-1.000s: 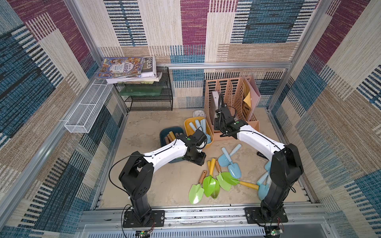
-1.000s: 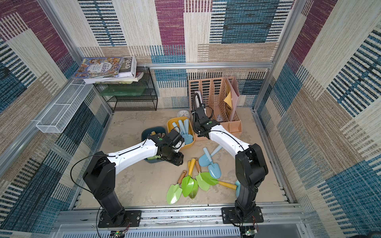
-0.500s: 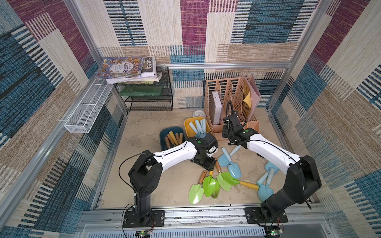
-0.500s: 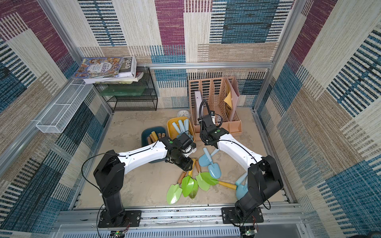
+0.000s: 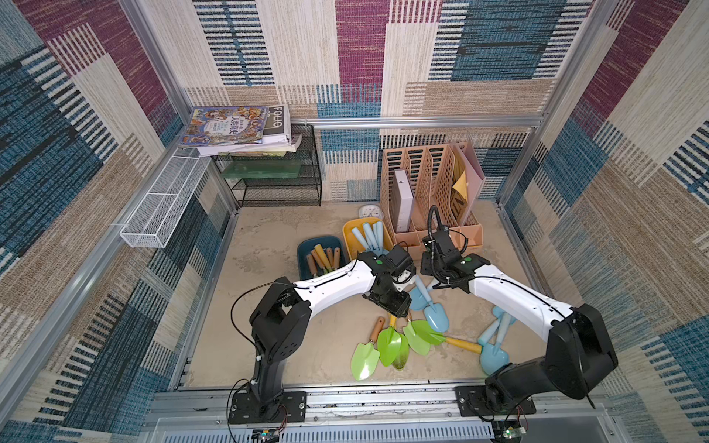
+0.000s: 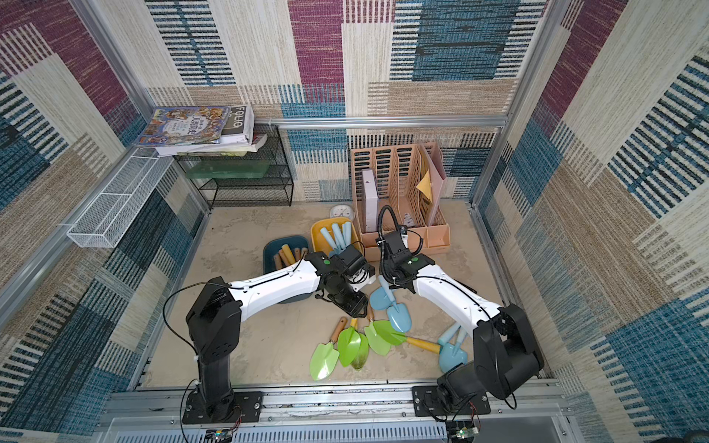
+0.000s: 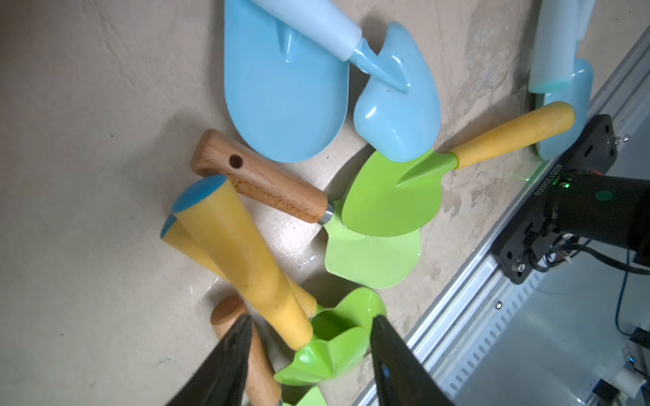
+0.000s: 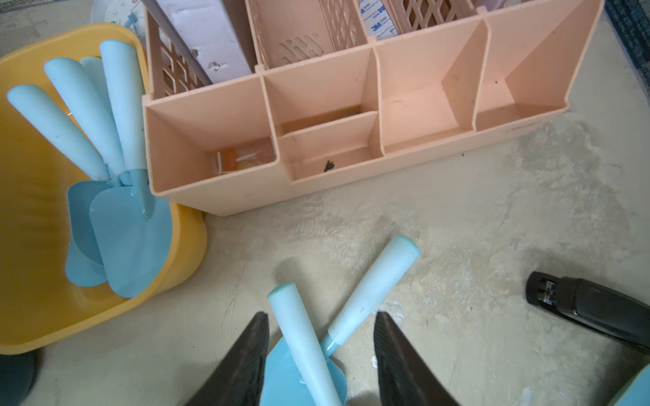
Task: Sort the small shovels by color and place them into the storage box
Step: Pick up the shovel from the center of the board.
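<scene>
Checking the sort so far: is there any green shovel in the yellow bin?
No, in the right wrist view the yellow bin holds only pale blue shovels.

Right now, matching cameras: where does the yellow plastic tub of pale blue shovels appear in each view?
Top view: yellow plastic tub, rear centre.
Top view: tub, same spot.
Left wrist: absent.
Right wrist: tub beside the peach plastic desk organiser.
Shared landmark: that organiser.
</scene>
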`<action>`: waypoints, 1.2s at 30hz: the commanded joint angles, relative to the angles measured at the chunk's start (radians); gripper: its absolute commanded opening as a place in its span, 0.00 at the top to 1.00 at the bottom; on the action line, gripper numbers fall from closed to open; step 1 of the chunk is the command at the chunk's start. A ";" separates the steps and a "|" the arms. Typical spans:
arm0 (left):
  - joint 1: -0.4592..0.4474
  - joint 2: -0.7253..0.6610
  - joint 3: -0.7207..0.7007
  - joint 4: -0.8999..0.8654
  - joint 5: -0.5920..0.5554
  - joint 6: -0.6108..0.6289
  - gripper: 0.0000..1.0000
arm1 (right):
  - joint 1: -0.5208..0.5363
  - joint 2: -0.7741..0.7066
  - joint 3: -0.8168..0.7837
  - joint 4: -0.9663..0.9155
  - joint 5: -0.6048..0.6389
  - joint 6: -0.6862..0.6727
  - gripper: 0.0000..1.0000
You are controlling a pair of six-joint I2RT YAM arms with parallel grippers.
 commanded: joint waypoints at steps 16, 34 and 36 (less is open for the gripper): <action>-0.006 0.202 0.175 -0.121 0.020 -0.063 0.50 | -0.046 -0.130 -0.109 -0.052 0.033 0.055 0.49; 0.008 0.377 0.380 -0.214 -0.069 -0.146 0.53 | -0.063 -0.221 -0.172 -0.077 0.044 0.060 0.49; 0.011 0.395 0.403 -0.232 -0.086 -0.151 0.56 | -0.065 -0.225 -0.177 -0.078 0.045 0.061 0.49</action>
